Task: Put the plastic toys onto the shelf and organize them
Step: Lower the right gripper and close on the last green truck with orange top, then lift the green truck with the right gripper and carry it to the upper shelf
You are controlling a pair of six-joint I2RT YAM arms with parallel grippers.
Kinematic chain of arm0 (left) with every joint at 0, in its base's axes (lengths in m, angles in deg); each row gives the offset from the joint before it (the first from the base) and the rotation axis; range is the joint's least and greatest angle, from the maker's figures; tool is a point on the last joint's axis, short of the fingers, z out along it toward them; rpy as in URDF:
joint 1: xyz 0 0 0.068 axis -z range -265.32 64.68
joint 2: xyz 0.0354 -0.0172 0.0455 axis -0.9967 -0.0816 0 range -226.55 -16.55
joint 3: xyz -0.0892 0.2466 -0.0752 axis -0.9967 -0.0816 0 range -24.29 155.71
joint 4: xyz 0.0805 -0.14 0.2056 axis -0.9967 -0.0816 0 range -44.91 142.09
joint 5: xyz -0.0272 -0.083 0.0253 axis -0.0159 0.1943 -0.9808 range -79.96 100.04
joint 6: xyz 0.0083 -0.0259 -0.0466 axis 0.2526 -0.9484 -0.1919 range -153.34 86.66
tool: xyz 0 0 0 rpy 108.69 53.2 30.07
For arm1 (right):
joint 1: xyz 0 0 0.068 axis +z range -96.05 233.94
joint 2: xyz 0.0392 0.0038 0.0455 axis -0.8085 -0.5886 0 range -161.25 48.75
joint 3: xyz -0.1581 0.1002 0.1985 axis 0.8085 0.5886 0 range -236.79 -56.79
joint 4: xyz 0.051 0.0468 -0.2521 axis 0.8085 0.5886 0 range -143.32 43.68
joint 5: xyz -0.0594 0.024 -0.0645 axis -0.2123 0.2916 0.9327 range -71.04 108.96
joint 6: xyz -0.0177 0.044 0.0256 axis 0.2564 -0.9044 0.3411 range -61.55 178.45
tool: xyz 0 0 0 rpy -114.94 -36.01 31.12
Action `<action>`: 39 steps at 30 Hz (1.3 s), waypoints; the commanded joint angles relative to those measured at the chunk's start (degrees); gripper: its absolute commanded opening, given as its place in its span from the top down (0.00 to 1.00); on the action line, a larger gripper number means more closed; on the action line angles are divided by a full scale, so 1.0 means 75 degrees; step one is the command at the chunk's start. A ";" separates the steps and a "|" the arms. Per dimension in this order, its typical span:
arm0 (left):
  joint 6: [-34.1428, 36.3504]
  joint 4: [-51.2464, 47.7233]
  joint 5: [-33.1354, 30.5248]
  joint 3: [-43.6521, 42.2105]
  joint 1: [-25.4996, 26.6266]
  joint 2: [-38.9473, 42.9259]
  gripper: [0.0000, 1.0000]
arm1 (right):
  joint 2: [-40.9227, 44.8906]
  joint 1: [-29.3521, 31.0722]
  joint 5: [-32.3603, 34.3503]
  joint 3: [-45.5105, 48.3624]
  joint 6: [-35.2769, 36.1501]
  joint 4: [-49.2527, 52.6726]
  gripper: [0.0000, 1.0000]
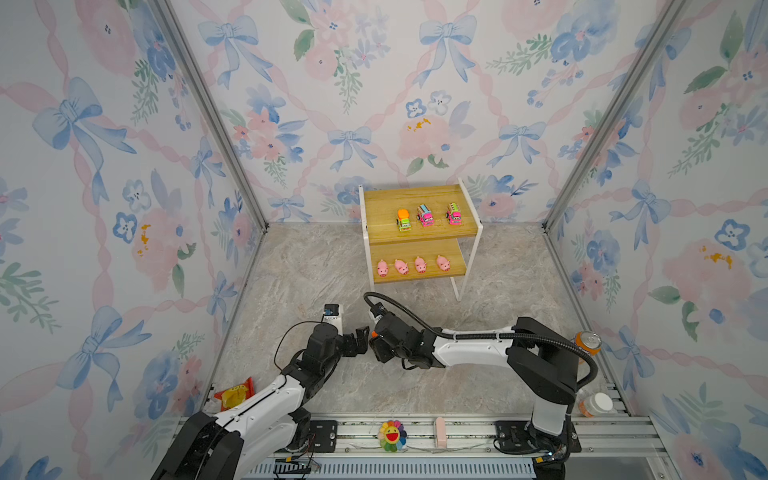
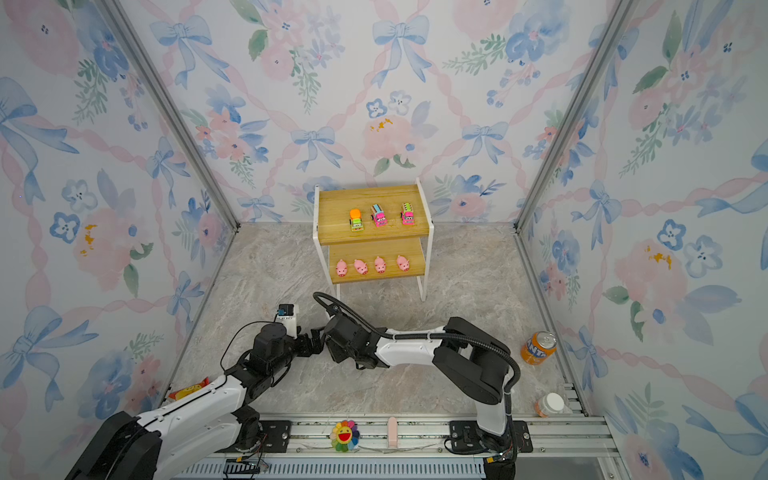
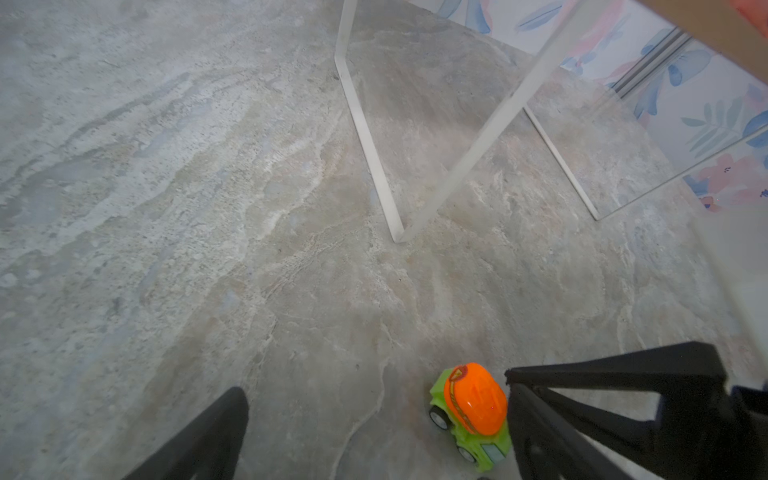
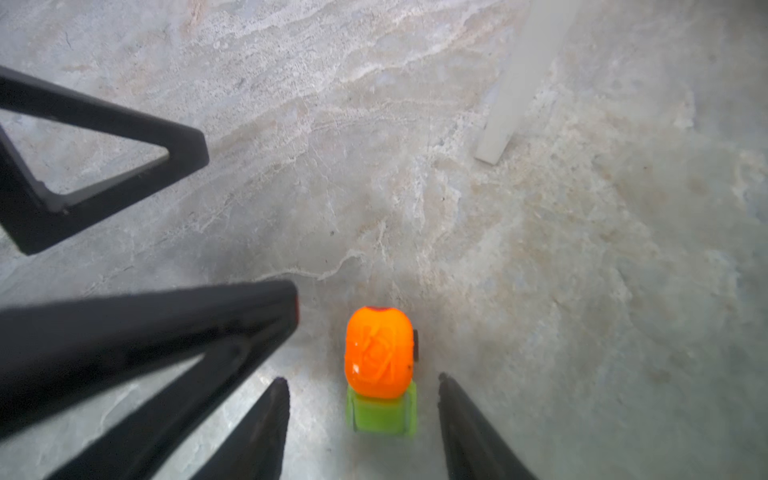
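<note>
Marble tabletop [image 4: 540, 249] lies under down-tilted right hand [image 4: 362, 378], open astride green truck [image 4: 378, 353], holding nothing.

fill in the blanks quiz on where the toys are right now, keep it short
The shelf holds ___ pink pigs on its lower board.
Its top board carries ___ trucks.
The right gripper stands open around a green truck on the table, whose top is ___.
Missing words: four, three, orange.
</note>
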 commanded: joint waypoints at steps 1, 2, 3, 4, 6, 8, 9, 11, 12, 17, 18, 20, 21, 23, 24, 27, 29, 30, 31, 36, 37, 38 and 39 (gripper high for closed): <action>-0.0024 0.0042 0.0123 -0.0018 -0.0064 -0.0015 0.02 | -0.0319 -0.0104 -0.0108 -0.0303 0.0080 0.0103 0.42; -0.0029 0.0061 0.0112 -0.0027 -0.0063 0.0007 0.02 | -0.0369 -0.0121 -0.0093 -0.0336 0.0082 0.0109 0.43; -0.0027 0.0054 0.0122 -0.0021 -0.0065 0.0012 0.02 | -0.0394 -0.0121 -0.0093 -0.0348 0.0084 0.0109 0.43; -0.0030 0.0057 0.0126 -0.0038 -0.0064 0.0013 0.02 | -0.0415 -0.0133 -0.0115 -0.0354 0.0071 0.0106 0.43; -0.0029 0.0054 0.0143 -0.0037 -0.0065 0.0033 0.02 | -0.0455 -0.0135 -0.0149 -0.0354 0.0040 0.0118 0.44; -0.0030 0.0058 0.0155 -0.0040 -0.0064 0.0013 0.02 | -0.0490 -0.0139 -0.0137 -0.0351 0.0039 0.0126 0.45; -0.0029 0.0065 0.0151 -0.0041 -0.0064 0.0012 0.02 | -0.0502 -0.0146 -0.0119 -0.0332 0.0039 0.0129 0.46; -0.0026 0.0059 0.0172 -0.0029 -0.0059 0.0008 0.02 | -0.0526 -0.0137 -0.0105 -0.0330 0.0039 0.0165 0.49; -0.0031 0.0060 0.0169 -0.0023 -0.0057 -0.0012 0.02 | -0.0539 -0.0141 -0.0108 -0.0332 0.0039 0.0189 0.51; -0.0021 0.0055 0.0161 -0.0010 -0.0065 -0.0046 0.02 | -0.0495 -0.0141 -0.0190 -0.0265 0.0064 0.0238 0.66; -0.0024 0.0061 0.0147 -0.0012 -0.0065 -0.0053 0.02 | -0.0468 -0.0138 -0.0221 -0.0246 0.0044 0.0237 0.67; -0.0017 0.0055 0.0194 0.0005 -0.0065 -0.0087 0.02 | -0.0433 -0.0127 -0.0282 -0.0207 -0.0040 0.0258 0.69; -0.0017 0.0064 0.0233 -0.0002 -0.0065 -0.0093 0.02 | -0.0441 -0.0124 -0.0342 -0.0174 -0.0062 0.0250 0.70; -0.0014 0.0060 0.0245 0.0005 -0.0059 -0.0086 0.02 | -0.0509 -0.0121 -0.0446 -0.0092 -0.0173 0.0097 0.72; -0.0015 0.0064 0.0226 0.0004 -0.0065 -0.0093 0.02 | -0.0605 -0.0124 -0.0569 -0.0099 -0.0210 -0.0014 0.72; -0.0014 0.0051 0.0295 0.0020 -0.0063 -0.0128 0.02 | -0.0869 -0.0071 -0.0644 -0.0399 -0.0221 0.0224 0.74; -0.0007 0.0056 0.0324 0.0026 -0.0064 -0.0140 0.02 | -0.0901 0.0050 -0.0562 -0.0544 -0.0100 0.0349 0.75; 0.0004 0.0064 0.0335 0.0017 -0.0065 -0.0140 0.02 | -0.0903 0.0081 -0.0587 -0.0645 -0.0058 0.0433 0.75; 0.0013 0.0057 0.0337 0.0028 -0.0057 -0.0139 0.02 | -0.0899 0.0099 -0.0653 -0.0749 -0.0038 0.0561 0.76; -0.0005 0.0057 0.0255 -0.0003 -0.0065 -0.0089 0.02 | -0.0614 0.0138 -0.0648 -0.0877 0.0050 0.0957 0.78; -0.0001 0.0053 0.0239 -0.0006 -0.0065 -0.0085 0.02 | -0.0527 0.0129 -0.0621 -0.0839 0.0058 0.0992 0.79; -0.0004 0.0057 0.0258 0.0007 -0.0065 -0.0082 0.02 | -0.0423 0.0128 -0.0620 -0.0806 0.0055 0.1025 0.79; 0.0000 0.0062 0.0265 0.0013 -0.0059 -0.0081 0.02 | -0.0327 0.0102 -0.0620 -0.0759 0.0051 0.1075 0.80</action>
